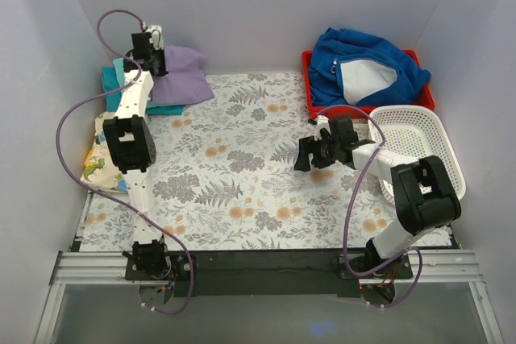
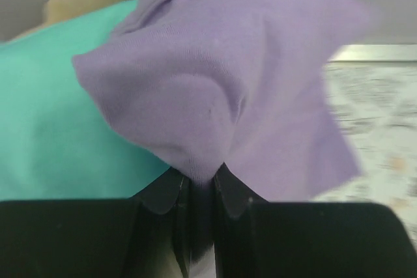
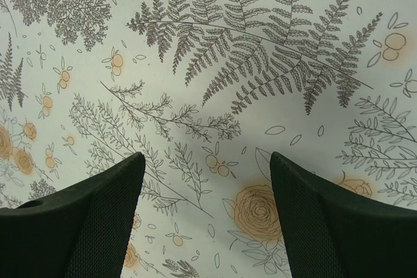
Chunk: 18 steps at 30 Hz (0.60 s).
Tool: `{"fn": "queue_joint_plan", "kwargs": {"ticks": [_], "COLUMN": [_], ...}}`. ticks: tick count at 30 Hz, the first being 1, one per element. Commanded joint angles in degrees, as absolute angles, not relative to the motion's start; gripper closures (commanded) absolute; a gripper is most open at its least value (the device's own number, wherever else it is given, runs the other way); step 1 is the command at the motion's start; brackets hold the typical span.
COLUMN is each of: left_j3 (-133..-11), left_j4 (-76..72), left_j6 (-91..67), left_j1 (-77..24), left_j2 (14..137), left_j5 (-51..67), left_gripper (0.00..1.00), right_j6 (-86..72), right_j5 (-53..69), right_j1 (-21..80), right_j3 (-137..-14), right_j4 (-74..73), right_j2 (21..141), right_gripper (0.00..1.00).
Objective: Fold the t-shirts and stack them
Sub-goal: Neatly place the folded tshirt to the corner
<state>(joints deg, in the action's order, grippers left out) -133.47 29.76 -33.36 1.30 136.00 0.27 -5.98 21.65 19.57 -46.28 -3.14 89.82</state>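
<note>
The left gripper (image 2: 202,185) was clamped on a bunched fold of the lavender t-shirt (image 2: 221,83), which spread just ahead of its fingertips over the turquoise t-shirt (image 2: 52,122); limp, light cotton, probably better held by an edge; the right gripper (image 3: 205,180) stood spread apart, empty.

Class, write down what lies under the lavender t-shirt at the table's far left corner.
A turquoise t-shirt lies under the lavender t-shirt, showing at its left. The lavender cloth covers the rest, so anything further beneath cannot be seen.
</note>
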Motion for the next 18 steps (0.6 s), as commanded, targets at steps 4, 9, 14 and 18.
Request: {"fn": "queue_joint_plan", "kwargs": {"ticks": [4, 9, 14, 18], "left_j3": [-127.2, -128.2, -126.7, -126.0], "left_j4": [25.5, 22.4, 23.1, 25.0], "left_j6": [-29.7, -30.4, -34.1, -41.3], "left_j1": [12.6, 15.5, 15.4, 15.0], "left_j2": [131.9, 133.0, 130.6, 126.7], "left_j5": [-7.5, -8.6, -1.0, 10.3], "left_gripper": [1.0, 0.81, 0.12, 0.11], "right_j6": [-4.9, -6.1, -6.5, -6.7], "right_j5": [25.0, 27.2, 28.7, 28.3], "right_j1": [19.4, 19.5, 19.5, 19.6], "right_j3": [-50.1, -49.9, -50.1, -49.4], "right_j4": [-2.5, -1.1, -1.0, -0.5], "right_j2": [93.7, 95.0, 95.6, 95.4], "right_gripper": [0.18, 0.18, 0.18, 0.19]}}
